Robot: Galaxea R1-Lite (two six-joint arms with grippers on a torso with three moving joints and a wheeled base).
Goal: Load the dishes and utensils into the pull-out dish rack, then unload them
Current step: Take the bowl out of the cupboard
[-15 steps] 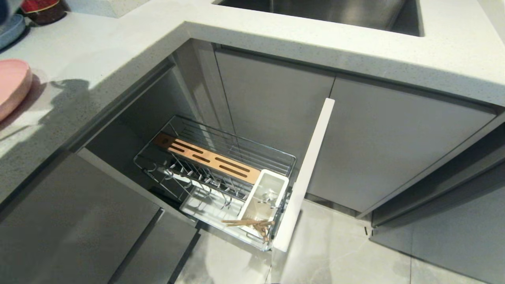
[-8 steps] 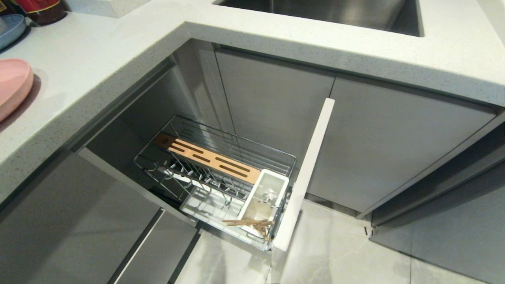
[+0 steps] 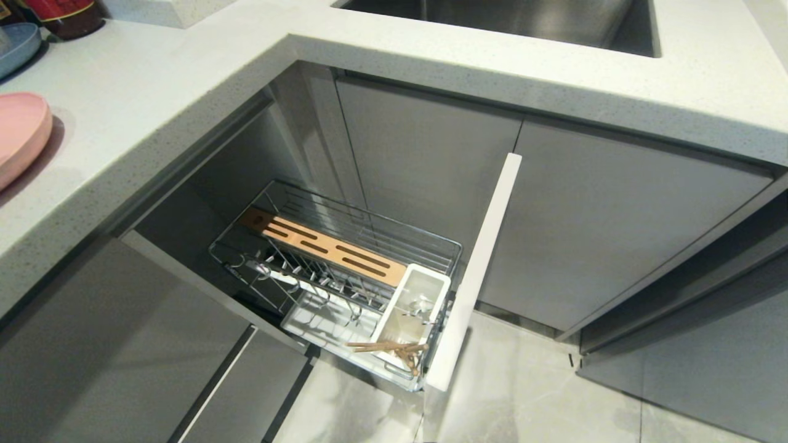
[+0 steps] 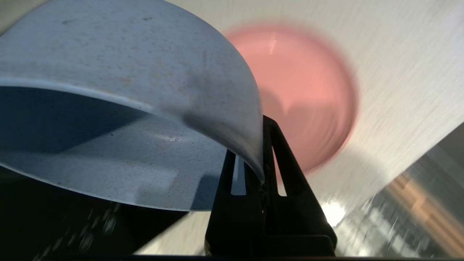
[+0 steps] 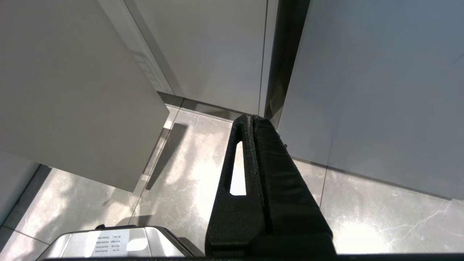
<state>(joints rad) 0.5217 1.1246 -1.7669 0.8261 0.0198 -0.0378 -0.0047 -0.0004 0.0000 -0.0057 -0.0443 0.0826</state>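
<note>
Plainly, the left end effector (image 4: 261, 177) was clamped on the rim of the stiff, smooth bowl (image 4: 119, 108), held above the worktop (image 4: 406, 72) near the plate (image 4: 308, 94), a thin-edged pinch likely to slip.

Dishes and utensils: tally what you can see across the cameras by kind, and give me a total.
Plates: 2, pink plate and blue-grey plate
Bowls: 1, blue bowl held by the left gripper
Chopsticks: 1 pair
Total: 4
</note>
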